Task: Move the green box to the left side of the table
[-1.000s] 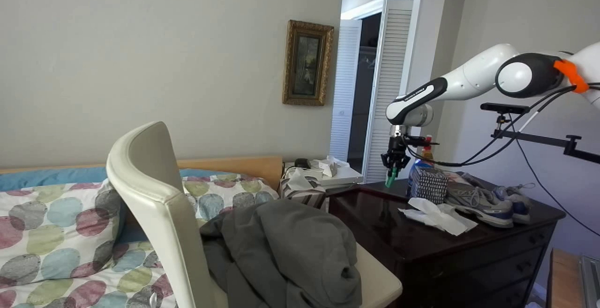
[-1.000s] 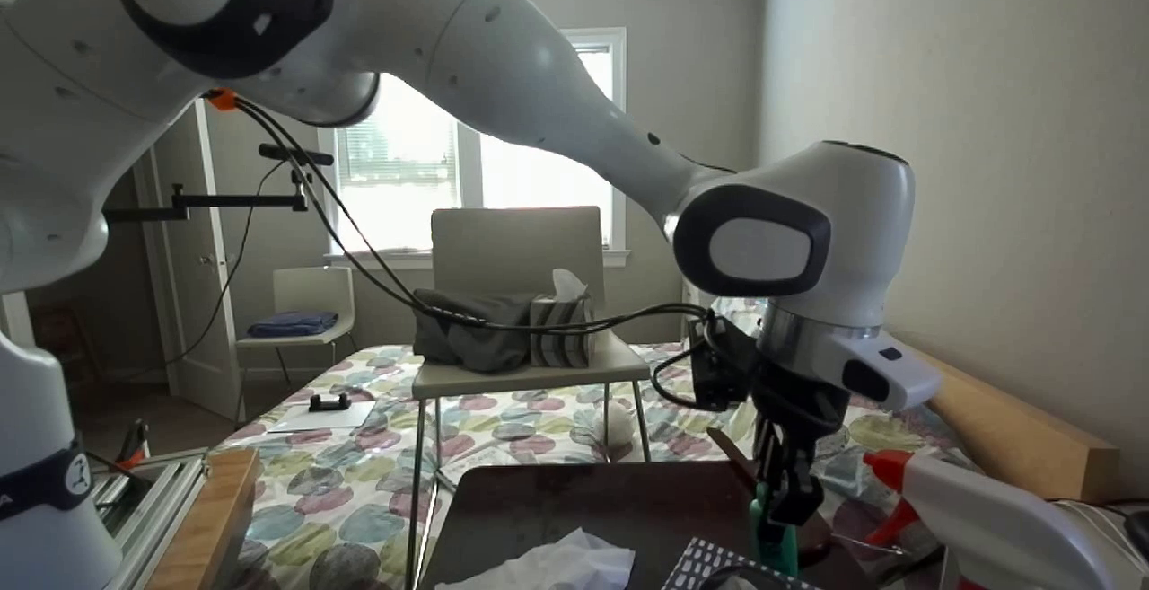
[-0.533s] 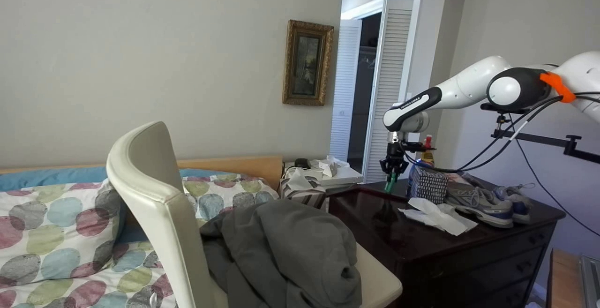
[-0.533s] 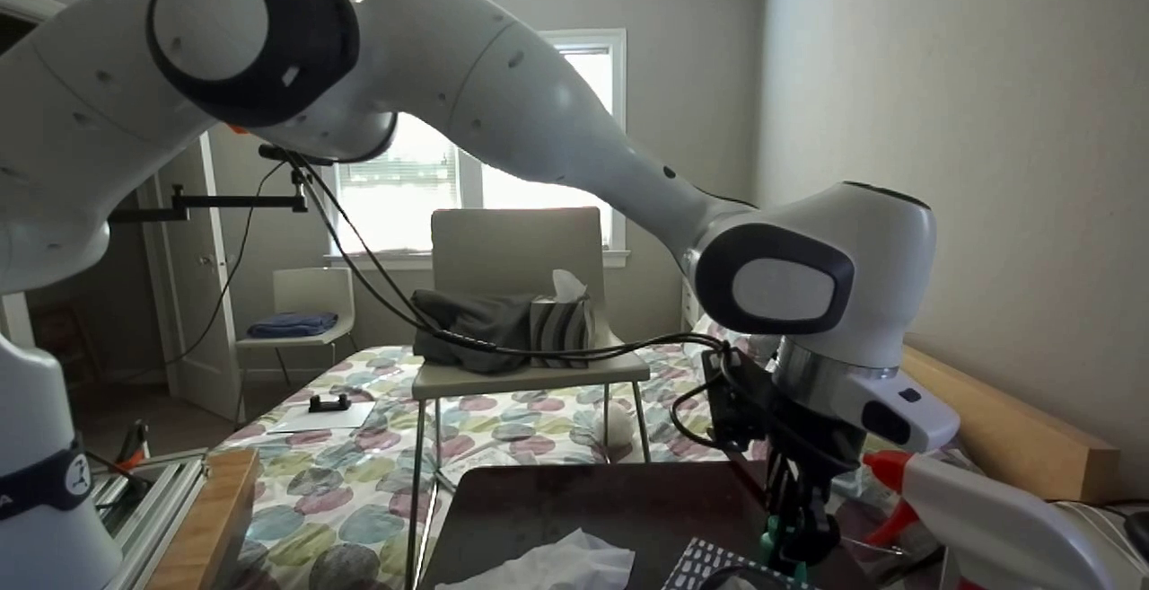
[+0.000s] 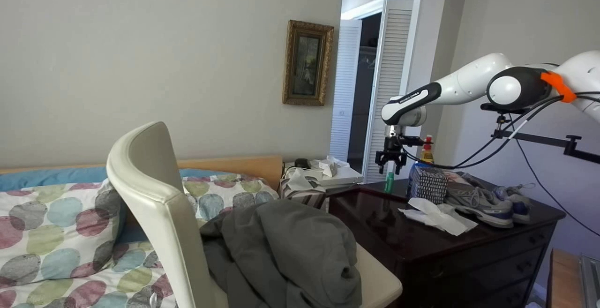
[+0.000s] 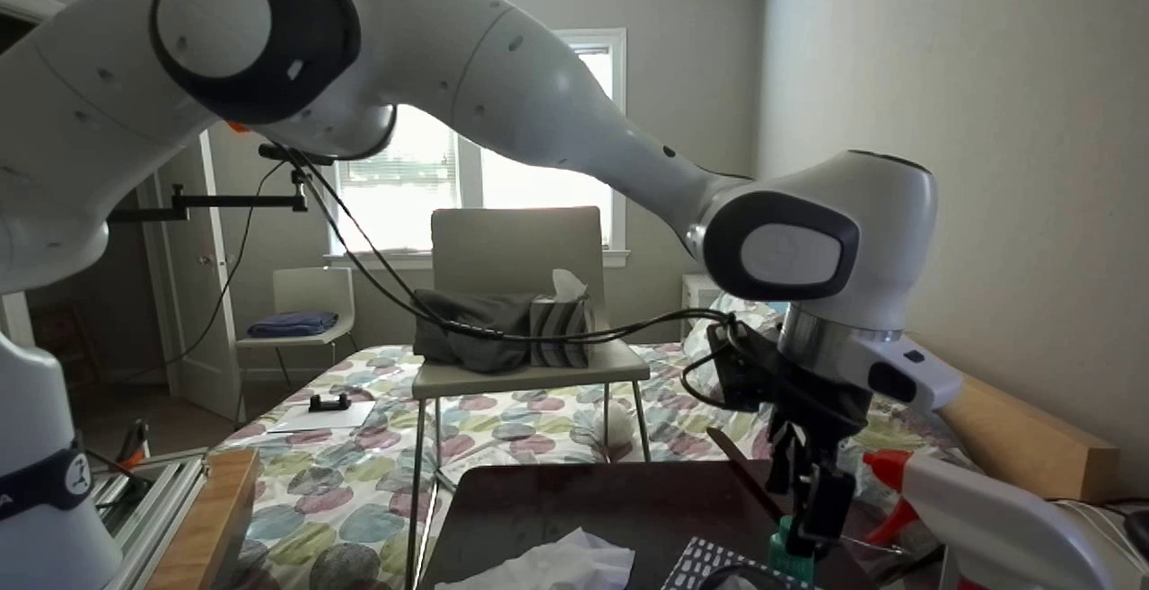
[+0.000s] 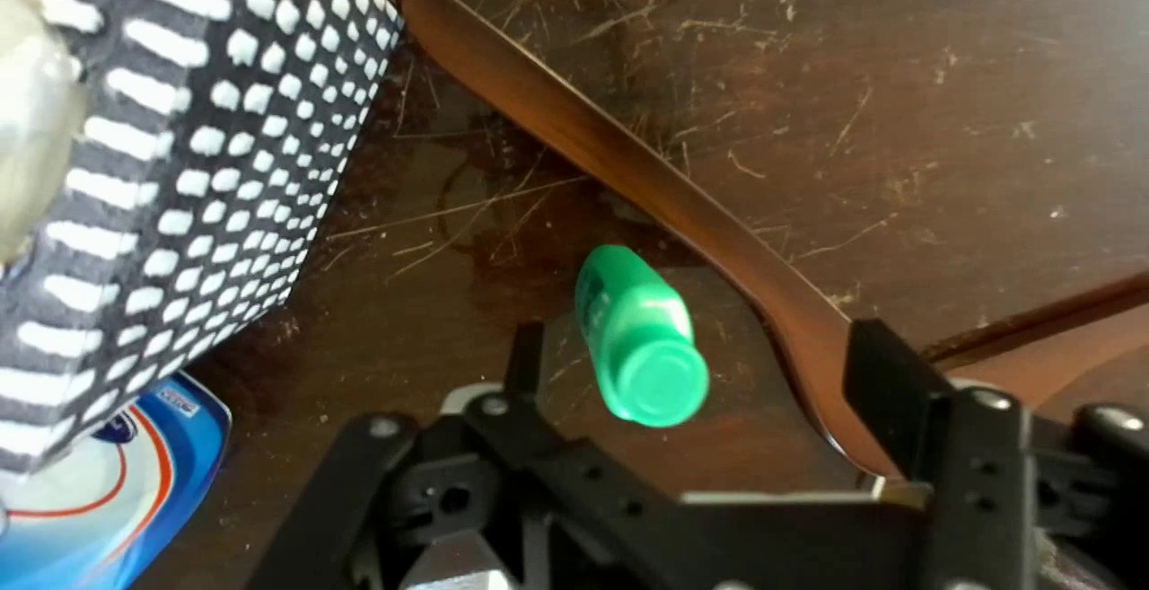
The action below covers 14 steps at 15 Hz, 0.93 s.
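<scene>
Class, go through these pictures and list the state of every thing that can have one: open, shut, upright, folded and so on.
Gripper: open, holding nothing.
Green bottle: standing upright on the table, capped.
Drawers: look shut.
Closet door: partly open.
Spray bottle: upright.
Sneakers: soles down.
White paper: crumpled.
Striped tissue box: tissue sticking out.
Grey clothing: in a heap.
Blue cloth: folded.

Green bottle (image 6: 786,556) is partly covered by the gripper (image 6: 797,518) in an exterior view; in the wrist view its side marks are too blurred to read, and the gripper is cut off below. Patterned box (image 7: 251,159) is cropped at the wrist view's left edge. Table (image 5: 436,247) is partly blocked by the chair (image 5: 150,181). Arm (image 5: 473,80) is cut off in both exterior views.
</scene>
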### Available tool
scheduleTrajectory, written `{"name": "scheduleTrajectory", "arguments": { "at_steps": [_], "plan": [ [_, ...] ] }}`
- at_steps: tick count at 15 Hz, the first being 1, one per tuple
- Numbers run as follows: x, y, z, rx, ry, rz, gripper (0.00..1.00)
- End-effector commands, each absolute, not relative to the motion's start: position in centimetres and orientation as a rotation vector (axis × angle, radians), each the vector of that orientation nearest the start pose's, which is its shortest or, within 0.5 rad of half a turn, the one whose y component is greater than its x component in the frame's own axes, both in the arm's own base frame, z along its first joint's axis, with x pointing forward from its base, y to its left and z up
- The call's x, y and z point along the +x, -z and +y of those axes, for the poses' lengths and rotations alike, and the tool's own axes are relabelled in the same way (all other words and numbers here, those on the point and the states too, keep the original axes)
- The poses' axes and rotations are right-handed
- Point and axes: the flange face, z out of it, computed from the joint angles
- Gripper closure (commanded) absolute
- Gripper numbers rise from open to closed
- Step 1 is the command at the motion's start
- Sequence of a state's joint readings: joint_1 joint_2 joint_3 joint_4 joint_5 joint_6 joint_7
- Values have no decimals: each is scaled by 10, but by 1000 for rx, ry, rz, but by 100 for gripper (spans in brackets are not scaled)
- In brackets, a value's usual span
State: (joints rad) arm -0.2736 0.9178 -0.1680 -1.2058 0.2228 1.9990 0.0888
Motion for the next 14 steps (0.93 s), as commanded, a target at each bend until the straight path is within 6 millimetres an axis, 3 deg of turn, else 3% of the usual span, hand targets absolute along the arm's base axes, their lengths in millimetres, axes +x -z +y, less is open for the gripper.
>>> {"name": "scheduleTrajectory", "arguments": {
  "at_steps": [1,4,9,14],
  "plan": [
    [676,-276,-244,-2941,-125,937,0],
    [667,-319,-222,-2998,-20,918,0],
    [642,-380,-182,-3139,223,743,0],
    [605,-408,-148,-3183,481,594,0]
  ]
}}
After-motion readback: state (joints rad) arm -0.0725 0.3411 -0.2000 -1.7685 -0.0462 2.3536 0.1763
